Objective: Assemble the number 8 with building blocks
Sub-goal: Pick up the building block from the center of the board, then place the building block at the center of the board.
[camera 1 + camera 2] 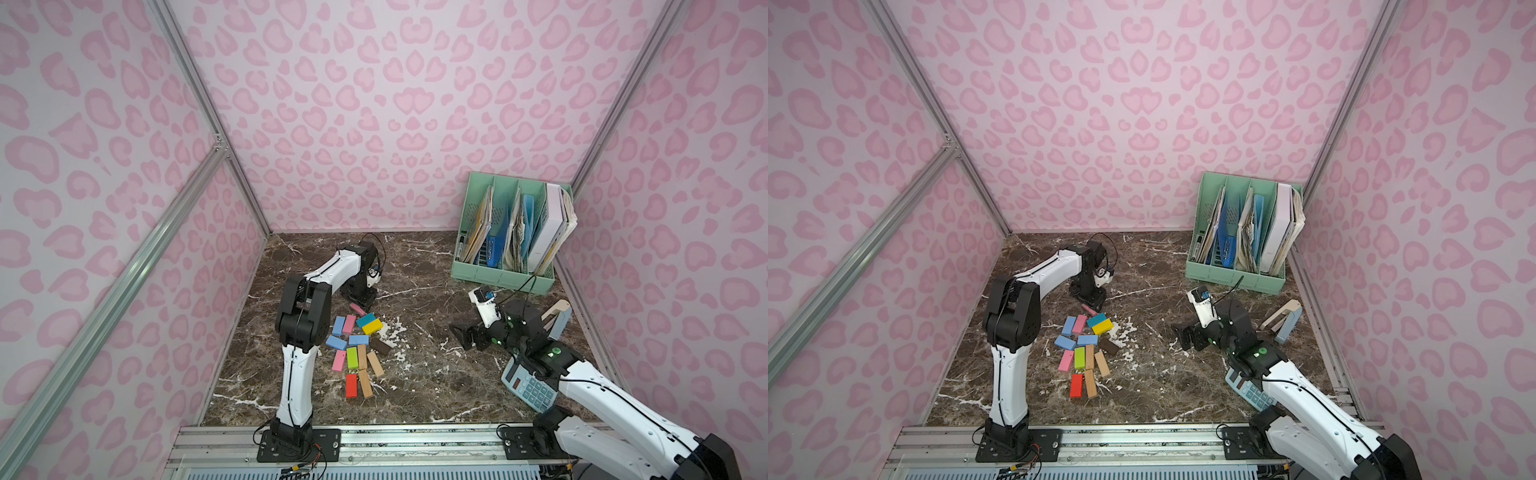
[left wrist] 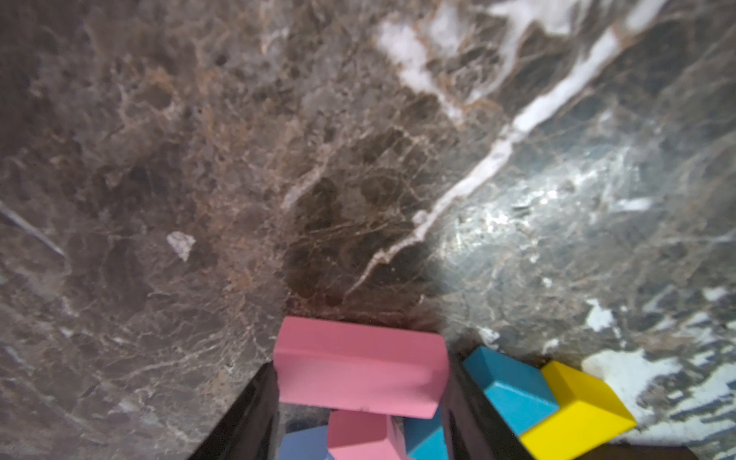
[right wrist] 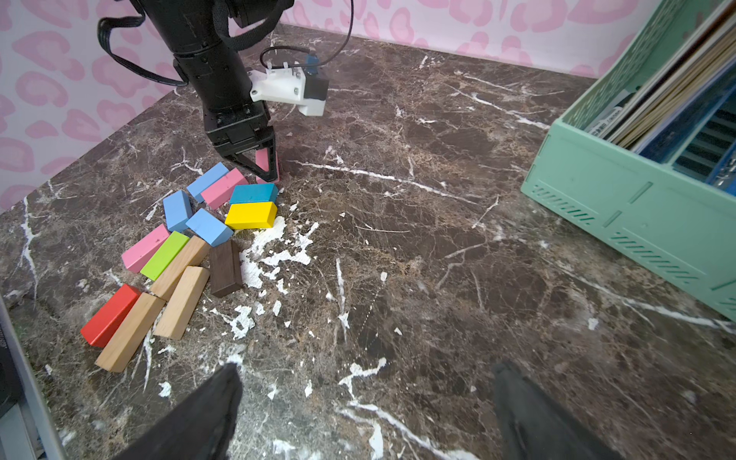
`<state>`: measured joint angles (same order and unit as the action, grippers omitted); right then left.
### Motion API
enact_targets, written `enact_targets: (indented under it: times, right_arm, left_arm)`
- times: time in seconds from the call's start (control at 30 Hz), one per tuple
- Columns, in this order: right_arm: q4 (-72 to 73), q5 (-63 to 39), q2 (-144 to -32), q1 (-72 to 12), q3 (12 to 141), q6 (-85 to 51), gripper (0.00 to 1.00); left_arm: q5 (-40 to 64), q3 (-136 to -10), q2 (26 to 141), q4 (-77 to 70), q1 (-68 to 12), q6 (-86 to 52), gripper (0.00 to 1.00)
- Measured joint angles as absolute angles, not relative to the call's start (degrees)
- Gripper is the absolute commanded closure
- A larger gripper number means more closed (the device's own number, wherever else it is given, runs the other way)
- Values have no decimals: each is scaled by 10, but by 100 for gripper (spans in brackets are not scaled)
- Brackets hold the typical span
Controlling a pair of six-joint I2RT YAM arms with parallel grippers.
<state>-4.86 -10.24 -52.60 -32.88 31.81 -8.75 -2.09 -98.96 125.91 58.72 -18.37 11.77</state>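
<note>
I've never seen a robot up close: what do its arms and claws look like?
The left arm and right arm have white shells, black joints and thin black cables. Small green lights glow on the right one. The left gripper and right gripper are black, with tapered fingers.

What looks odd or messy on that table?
Three things. One pink block stands on edge between the left claw's fingers, while the other blocks lie in a loose jumble. White patches, like chipped surface, mark the dark tabletop beside them. A calculator lies partly under the right arm.
</note>
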Motion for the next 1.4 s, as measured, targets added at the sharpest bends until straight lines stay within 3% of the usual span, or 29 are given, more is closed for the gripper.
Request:
enact_targets:
  times: [0.3,0.67,1.03,1.4]
  right_arm:
    - [-49,-103,-526,-329,317,-88,0]
    - [-49,-76,-510,-329,317,-92,1]
    - [-44,-20,-438,-287,294,-136,0]
    - [-53,-56,-381,-179,270,-189,0]
  left_arm:
    - [-6,-991,1249,592,-182,77,60]
    - [45,-1005,1158,591,-185,-33,62]
    - [102,-927,1111,491,-289,-203,66]
    - [60,-971,1201,412,-406,-333,68]
